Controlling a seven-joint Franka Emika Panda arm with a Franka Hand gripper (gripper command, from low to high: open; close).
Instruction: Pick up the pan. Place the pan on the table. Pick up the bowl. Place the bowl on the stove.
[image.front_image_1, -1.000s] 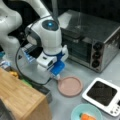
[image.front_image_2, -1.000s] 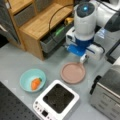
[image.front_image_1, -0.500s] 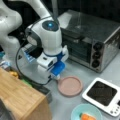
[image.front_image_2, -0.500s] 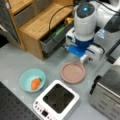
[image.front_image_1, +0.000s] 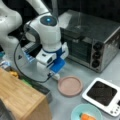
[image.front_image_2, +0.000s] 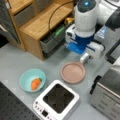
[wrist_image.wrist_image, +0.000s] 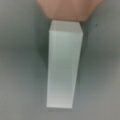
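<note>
Item, the pan (image.front_image_1: 70, 85): I log it flat on the grey table (image.front_image_2: 15, 60), already off the stove (image.front_image_2: 57, 100), whose black glass top is bare. In both front views it lies just beside the stove without touching it.

Item, the pan's white handle (wrist_image.wrist_image: 64, 65): in the wrist view it runs as a long pale bar from the pink rim at the top down to the bottom of the frame, close to straight, with grey table on both sides. That is the long axis I steer by; it points from the pan back under the gripper. In a front view the handle (image.front_image_2: 84, 57) sticks out from the pan's far right edge, toward the arm.

Item, the gripper (image.front_image_2: 86, 55): I read it directly over the handle, low, at the far side of the pan. It is spread, not pinching the handle.

Item, the bowl (image.front_image_2: 32, 80): teal, with the orange item (image.front_image_2: 35, 83) inside, on the table at a front view's left of the stove, well apart from the gripper, with the pan between them. It is not on the stove.
</note>
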